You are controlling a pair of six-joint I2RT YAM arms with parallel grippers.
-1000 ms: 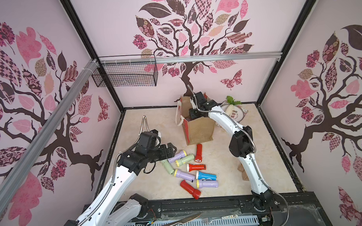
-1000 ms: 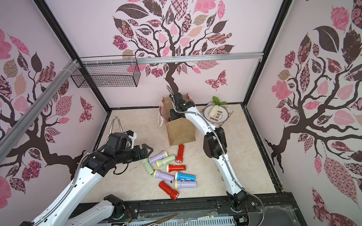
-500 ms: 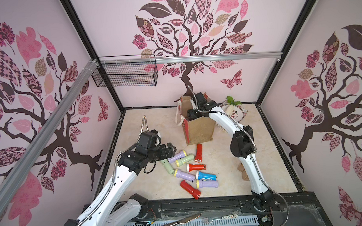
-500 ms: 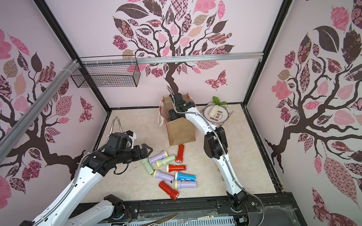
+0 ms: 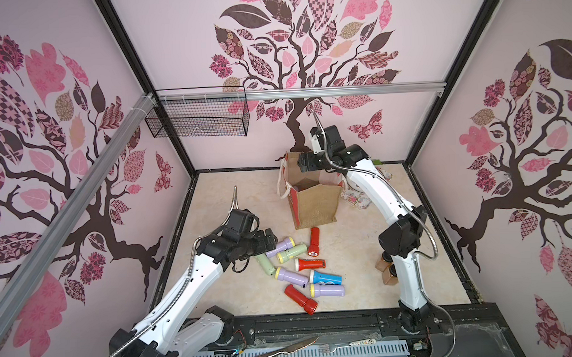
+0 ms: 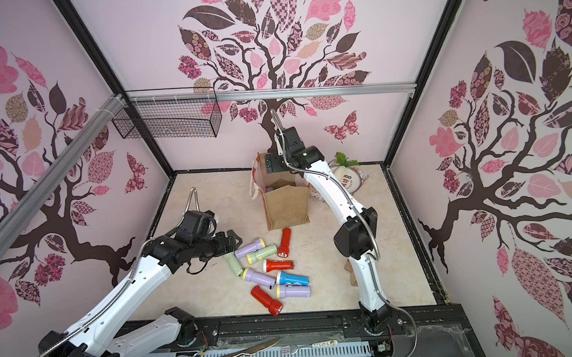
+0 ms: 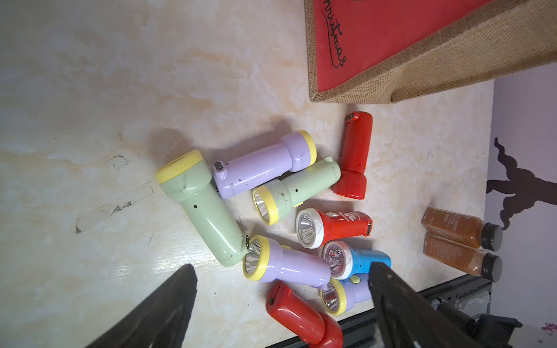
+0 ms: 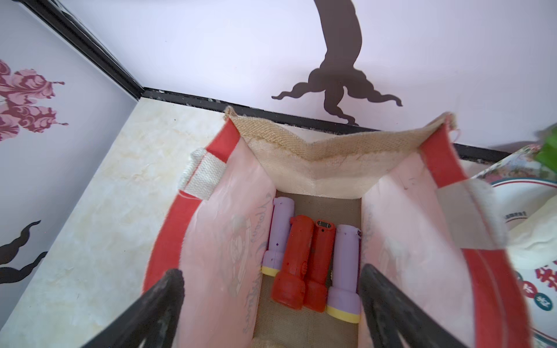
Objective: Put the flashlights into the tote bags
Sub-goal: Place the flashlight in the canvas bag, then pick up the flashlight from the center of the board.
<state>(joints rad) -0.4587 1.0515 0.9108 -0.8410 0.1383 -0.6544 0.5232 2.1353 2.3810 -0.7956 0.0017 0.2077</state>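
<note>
Burlap tote bag [image 8: 331,144] sits below your released right hand [image 8: 271,271]; lower your released left hand [image 7: 283,266] squarely across the nearest green flashlight [image 7: 202,211].

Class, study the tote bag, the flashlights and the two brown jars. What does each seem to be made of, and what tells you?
Tote bag: coarse burlap, matte; open weave shows, with a smoother red printed panel.
Flashlights: probably moulded plastic, glossy; highlights and small scuffs on smooth shells.
Jars: clear glass or plastic, uncertain which; shiny, brown contents, black caps.
</note>
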